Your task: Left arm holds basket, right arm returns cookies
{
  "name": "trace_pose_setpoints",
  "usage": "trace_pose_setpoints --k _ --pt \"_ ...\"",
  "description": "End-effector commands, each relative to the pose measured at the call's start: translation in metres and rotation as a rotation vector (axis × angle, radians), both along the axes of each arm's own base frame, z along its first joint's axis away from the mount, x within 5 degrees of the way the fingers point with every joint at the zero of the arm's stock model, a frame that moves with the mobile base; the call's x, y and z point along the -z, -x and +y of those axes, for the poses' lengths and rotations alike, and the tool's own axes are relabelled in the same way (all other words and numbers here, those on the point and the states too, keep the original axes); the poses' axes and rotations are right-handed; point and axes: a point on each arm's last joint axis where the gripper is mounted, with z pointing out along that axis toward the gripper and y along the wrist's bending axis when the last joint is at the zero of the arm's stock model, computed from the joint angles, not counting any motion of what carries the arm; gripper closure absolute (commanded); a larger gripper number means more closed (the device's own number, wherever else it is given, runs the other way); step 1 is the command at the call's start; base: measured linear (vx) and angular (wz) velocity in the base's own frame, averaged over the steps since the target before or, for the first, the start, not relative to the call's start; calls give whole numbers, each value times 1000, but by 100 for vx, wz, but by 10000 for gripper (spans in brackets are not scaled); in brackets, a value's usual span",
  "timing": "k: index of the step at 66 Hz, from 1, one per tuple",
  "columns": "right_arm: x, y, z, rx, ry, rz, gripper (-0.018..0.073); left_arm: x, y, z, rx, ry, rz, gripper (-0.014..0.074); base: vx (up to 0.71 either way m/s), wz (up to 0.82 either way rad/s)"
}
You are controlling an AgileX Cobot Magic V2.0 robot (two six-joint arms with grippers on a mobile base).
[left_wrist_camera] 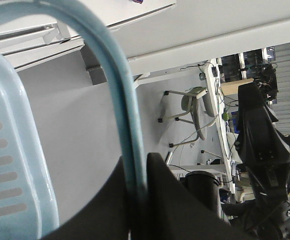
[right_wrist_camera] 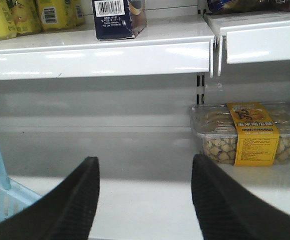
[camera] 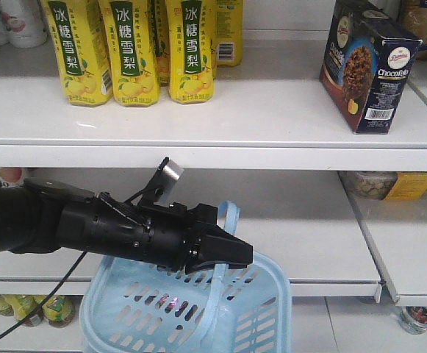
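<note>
The cookies [camera: 367,62] stand upright on the upper white shelf [camera: 272,110], toward its right end: a dark navy cardboard box with a chocolate-chip cookie pictured on its face, white lettering, a round logo and a white barcode low on its side. Nothing touches it. Well to its left on the same shelf stand yellow drink bottles [camera: 132,51] in glossy labels with green panels.

Below and in front of the shelves hangs the basket [camera: 191,309], light blue plastic with slotted walls and looped handles. The left arm [camera: 88,224], matte black and trailing thin cables with a small silver tab standing up from it, reaches in level from the left. Its wedge-shaped left gripper [camera: 224,254] has its fingers clamped on one blue handle [left_wrist_camera: 120,95]; the wrist camera shows the smooth curved band pinched between the two black fingers [left_wrist_camera: 179,200].

The right gripper [right_wrist_camera: 145,200] hangs lower, facing the shelving, its two rounded black fingers [right_wrist_camera: 75,205] spread wide with nothing between them. Beyond it, on the lower shelf [right_wrist_camera: 149,205], lies a clear plastic tray of snacks [right_wrist_camera: 249,132] with a yellow label band.
</note>
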Motion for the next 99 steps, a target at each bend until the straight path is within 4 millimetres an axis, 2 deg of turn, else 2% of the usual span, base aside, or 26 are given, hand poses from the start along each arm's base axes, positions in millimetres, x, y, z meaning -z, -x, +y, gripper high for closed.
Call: trace_pose_setpoints --k 1,10,30,84,91,99 --pt "-11 0 3 -31 29 -57 211 -32 -7 2 -63 98 -109 599 0 0" --pt "-9 0 -1 5 36 -29 286 -32 -7 2 -63 98 -109 599 0 0" --pt "-7 0 -2 20 39 -16 571 -32 -7 2 -63 98 -109 599 0 0" --pt "-7 0 -2 21 39 -15 566 -32 -6 2 -56 101 -102 599 0 0" --pt "-7 0 -2 21 38 -15 566 -30 7 7 -51 97 -85 599 0 0" --pt "-7 0 -2 21 39 -15 566 -33 34 20 -36 68 -106 599 0 0"
